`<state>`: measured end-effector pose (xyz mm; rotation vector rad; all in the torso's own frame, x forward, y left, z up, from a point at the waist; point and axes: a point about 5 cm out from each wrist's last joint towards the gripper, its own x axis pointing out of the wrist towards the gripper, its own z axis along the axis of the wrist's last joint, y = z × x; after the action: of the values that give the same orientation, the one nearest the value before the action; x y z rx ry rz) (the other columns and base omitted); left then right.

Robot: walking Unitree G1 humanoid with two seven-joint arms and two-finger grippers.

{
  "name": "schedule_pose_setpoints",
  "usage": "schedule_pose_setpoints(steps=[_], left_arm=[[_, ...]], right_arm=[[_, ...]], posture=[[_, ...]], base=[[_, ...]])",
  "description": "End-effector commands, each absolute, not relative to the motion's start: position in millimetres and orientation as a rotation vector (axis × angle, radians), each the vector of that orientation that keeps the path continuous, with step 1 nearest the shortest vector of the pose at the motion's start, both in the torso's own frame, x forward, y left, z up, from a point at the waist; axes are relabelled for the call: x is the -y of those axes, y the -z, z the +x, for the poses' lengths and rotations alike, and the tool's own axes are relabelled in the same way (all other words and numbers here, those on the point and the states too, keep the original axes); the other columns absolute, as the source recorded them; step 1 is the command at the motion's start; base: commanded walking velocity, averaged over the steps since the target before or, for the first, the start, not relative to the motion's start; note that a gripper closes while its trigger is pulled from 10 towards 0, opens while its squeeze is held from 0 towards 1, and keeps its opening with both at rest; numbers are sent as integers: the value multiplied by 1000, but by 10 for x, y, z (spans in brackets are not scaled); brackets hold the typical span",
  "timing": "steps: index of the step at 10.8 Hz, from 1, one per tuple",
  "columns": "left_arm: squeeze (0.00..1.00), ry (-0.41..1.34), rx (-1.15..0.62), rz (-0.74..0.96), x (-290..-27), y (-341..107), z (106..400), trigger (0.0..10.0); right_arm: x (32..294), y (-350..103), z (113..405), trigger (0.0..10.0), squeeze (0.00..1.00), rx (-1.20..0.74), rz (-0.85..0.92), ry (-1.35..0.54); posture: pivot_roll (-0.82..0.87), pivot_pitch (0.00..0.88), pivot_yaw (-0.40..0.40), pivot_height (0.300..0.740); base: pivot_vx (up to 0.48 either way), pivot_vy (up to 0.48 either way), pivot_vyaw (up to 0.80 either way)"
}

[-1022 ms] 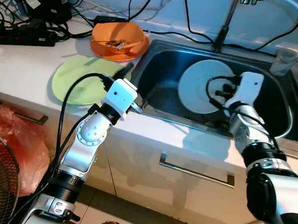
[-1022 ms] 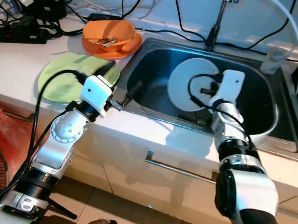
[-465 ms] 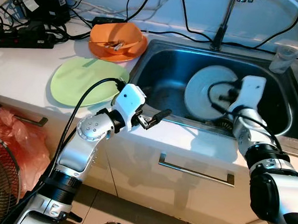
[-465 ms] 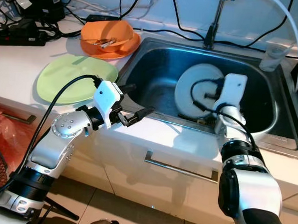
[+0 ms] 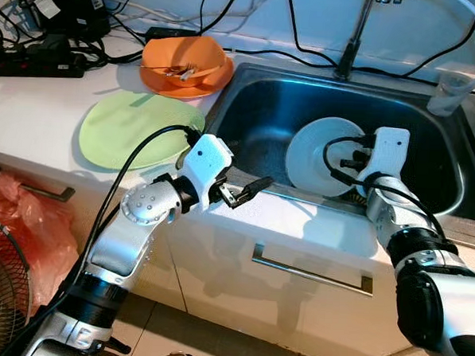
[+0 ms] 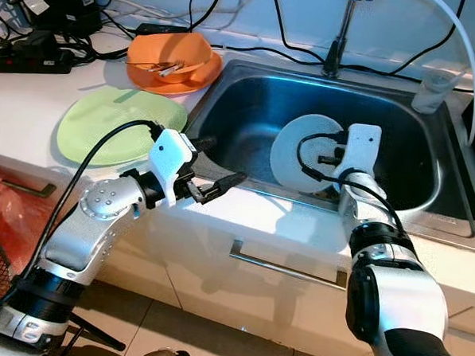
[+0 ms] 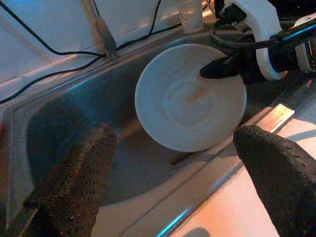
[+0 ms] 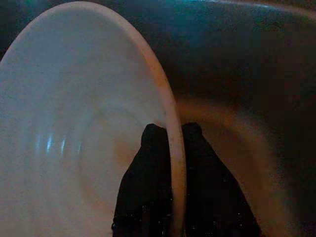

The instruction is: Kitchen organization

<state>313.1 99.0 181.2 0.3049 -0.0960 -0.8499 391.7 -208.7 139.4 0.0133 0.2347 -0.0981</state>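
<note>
White plate, tilted in the steel sink, sits pinched at its rim by my right gripper. Stiff, breakable and probably slick (wet basin), so the rim is my hold. My left gripper hangs spread over the sink's front edge.

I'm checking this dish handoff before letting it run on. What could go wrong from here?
1. The right gripper pinches only the rim of the white plate, held tilted in the sink; it may slip and drop.
2. The open left gripper hovers at the sink's front edge; reaching in, it might knock the plate.
3. Cables trail behind the sink near the faucet; lifting the plate high could snag them.
</note>
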Motion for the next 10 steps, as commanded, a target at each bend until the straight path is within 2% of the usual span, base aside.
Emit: schedule_pose_setpoints(steps=[1,2,6,10], left_arm=[[1000,862,94,313,-996,-1820,3104,10000],[1000,867,87,317,-993,-1813,3096,10000],[1000,868,66,314,-980,-1761,3077,10000],[1000,829,73,293,-986,-1770,3078,10000]], right_arm=[[2050,-1491,3964,10000,686,-216,24,86],[2048,-1562,3993,10000,1000,-200,58,90],[1837,-1615,4039,10000,1000,-185,118,-2],[1774,-1653,4037,10000,1000,-146,145,-72]], posture=[[74,56,32,740],[76,53,33,740],[72,50,20,740],[60,53,21,740]], base=[[0,0,0],[0,0,0],[0,0,0],[0,0,0]])
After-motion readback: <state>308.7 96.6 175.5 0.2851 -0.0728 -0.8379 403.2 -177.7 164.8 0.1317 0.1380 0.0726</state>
